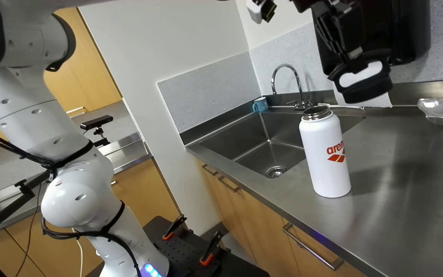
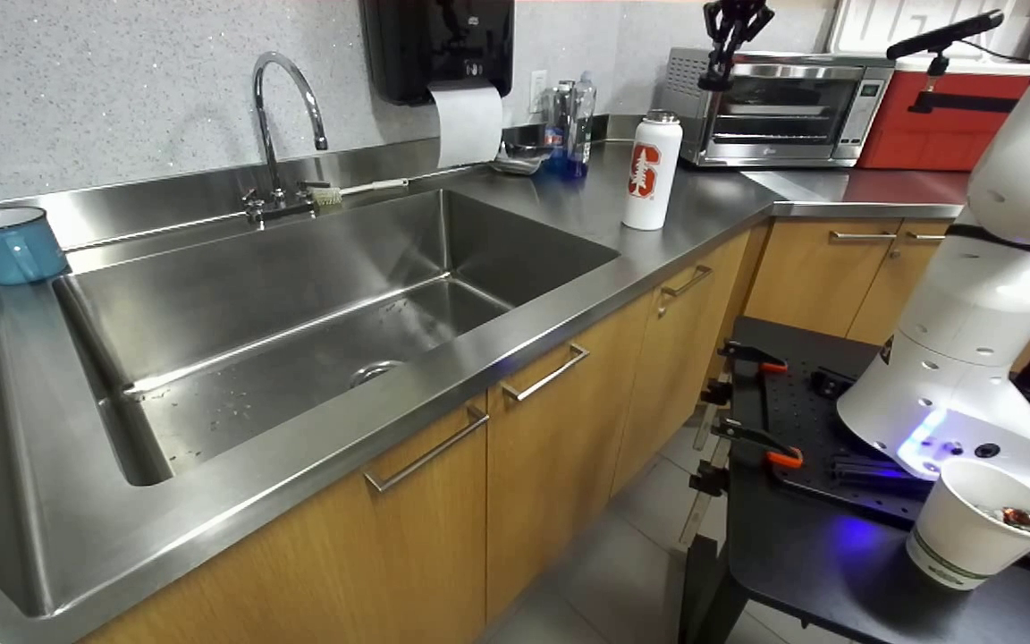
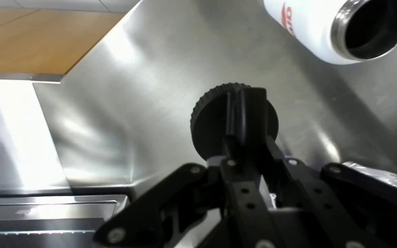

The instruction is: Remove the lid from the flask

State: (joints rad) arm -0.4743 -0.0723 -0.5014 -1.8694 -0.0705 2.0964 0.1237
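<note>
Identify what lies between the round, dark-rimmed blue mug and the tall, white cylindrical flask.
In both exterior views, the rectangular steel sink lies between the mug and the flask, with steel countertop between sink and flask.

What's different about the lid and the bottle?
The lid is black, while the bottle is white with some red on it. The lid is short; the bottle is tall. The gripper holds the lid up in the air, but the bottle stands upright on the counter. Both are round.
</note>
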